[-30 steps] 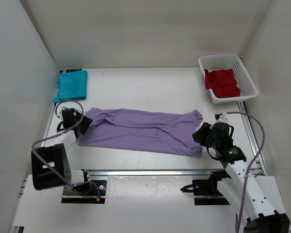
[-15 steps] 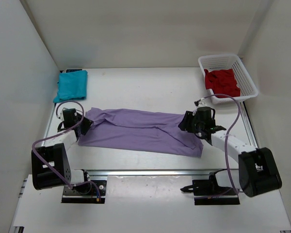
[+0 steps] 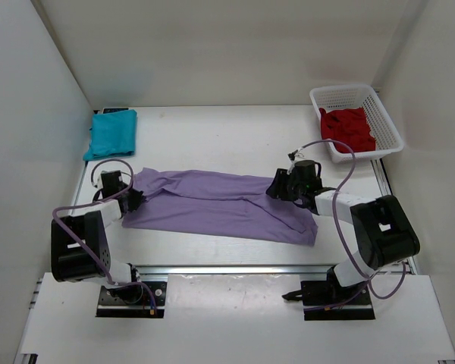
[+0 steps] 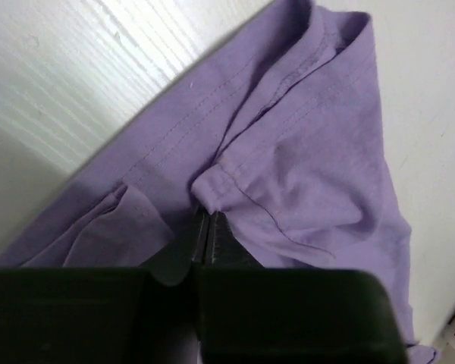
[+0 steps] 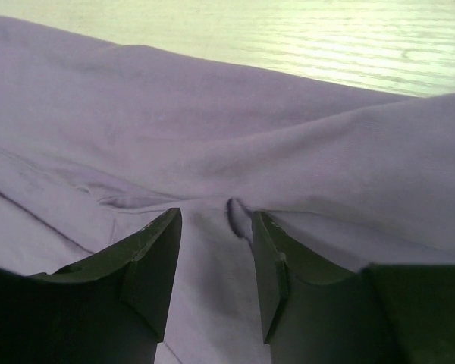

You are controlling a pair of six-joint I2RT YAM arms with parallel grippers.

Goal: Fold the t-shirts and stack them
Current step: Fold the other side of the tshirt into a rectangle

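The lavender t-shirt lies stretched out lengthwise across the middle of the table. My left gripper is at its left end, low on the table. In the left wrist view the gripper is shut, pinching a hemmed fold of the lavender t-shirt. My right gripper rests on the shirt's right part. It stands open with the lavender cloth between its fingers and a small wrinkle beside the right fingertip. The teal t-shirt lies folded at the far left. The dark red t-shirt is bunched in the basket.
A white mesh basket stands at the far right corner. White walls close in the table on the left, back and right. A metal rail runs along the near edge in front of the arm bases.
My right arm has swung from the shirt's near right corner inward and farther back onto the cloth. My left gripper has closed on the shirt's left edge.
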